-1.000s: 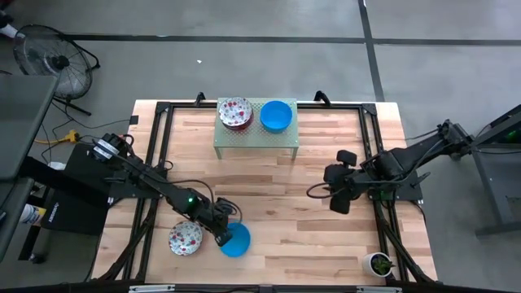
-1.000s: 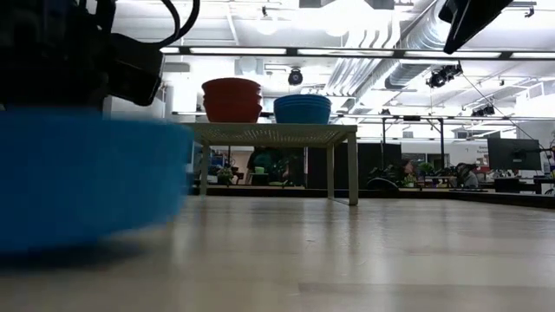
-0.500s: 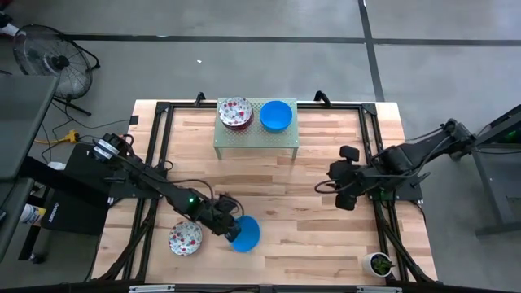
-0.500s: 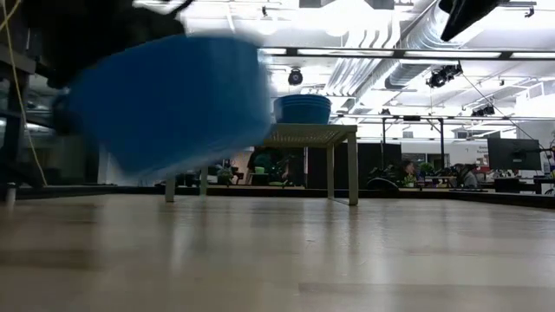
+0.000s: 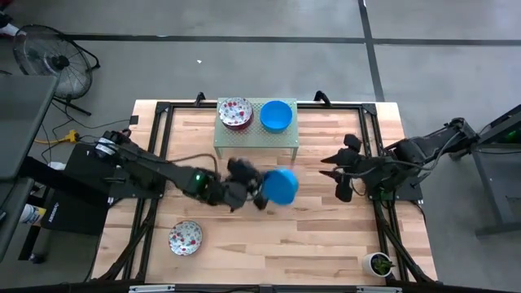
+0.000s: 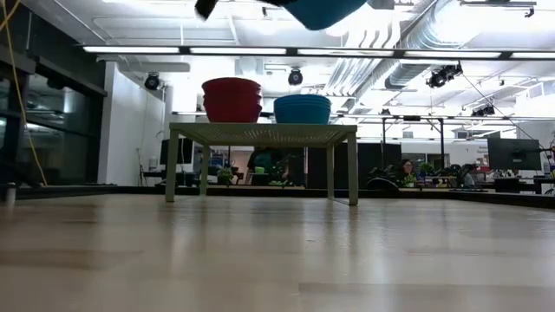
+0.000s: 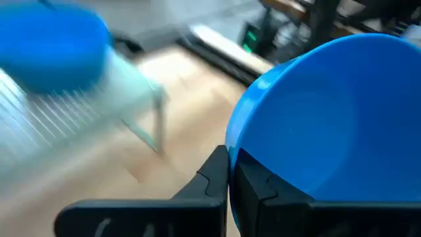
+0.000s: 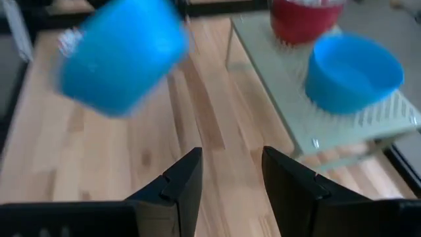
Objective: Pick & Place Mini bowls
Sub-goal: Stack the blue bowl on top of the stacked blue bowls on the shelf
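Up off the lower middle of the table, the left gripper (image 5: pixel 259 194) has carried a blue mini bowl (image 5: pixel 282 186) to the centre of the high view, its fingers pinched tight on the rim. At upper centre, the green rack (image 5: pixel 256 137) holds a floral stack (image 5: pixel 235 113) and a blue stack (image 5: pixel 276 115); one floral bowl (image 5: pixel 186 238) sits at lower left. The right gripper (image 5: pixel 337 174) waits at centre right, fingers apart, holding nothing; no readable writing shows.
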`<state>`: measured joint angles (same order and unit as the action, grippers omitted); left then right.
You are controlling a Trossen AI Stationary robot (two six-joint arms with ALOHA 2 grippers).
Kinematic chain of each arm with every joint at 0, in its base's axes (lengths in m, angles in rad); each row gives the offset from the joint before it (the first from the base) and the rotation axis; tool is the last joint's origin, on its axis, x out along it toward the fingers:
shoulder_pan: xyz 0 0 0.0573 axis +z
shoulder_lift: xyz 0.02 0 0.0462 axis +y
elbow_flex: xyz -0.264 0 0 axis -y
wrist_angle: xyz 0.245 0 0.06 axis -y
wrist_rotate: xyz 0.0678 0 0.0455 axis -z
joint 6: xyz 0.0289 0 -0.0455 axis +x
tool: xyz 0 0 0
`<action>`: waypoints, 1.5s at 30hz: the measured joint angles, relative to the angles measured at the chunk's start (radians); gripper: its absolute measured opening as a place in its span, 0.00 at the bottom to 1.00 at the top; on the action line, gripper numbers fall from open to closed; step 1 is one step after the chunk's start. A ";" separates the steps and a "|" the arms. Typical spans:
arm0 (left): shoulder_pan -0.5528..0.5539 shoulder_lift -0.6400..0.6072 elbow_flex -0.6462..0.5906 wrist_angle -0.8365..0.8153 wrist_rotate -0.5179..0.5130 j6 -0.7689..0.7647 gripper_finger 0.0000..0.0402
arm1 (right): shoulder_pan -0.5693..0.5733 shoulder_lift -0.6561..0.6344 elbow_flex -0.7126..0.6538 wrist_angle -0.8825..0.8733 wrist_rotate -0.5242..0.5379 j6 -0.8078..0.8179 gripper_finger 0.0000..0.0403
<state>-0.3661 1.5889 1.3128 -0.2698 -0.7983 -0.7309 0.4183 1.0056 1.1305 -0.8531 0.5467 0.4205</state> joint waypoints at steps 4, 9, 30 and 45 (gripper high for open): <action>0.065 0.000 0.090 -0.024 -0.126 0.196 0.00 | 0.000 -0.020 0.000 0.116 0.012 -0.087 0.36; 0.150 0.000 0.143 -0.024 -0.182 0.383 0.00 | 0.000 -0.026 0.000 0.240 0.049 -0.222 0.36; 0.355 0.000 0.168 0.233 -0.091 0.895 0.00 | -0.153 0.129 0.000 0.609 0.368 -0.534 0.36; 0.369 0.000 0.168 0.282 -0.002 1.052 0.00 | -0.294 0.186 0.000 0.649 0.353 -0.533 0.36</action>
<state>0.0025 1.5890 1.4803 0.0120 -0.7998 0.3207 0.1247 1.1912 1.1309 -0.2043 0.8996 -0.1127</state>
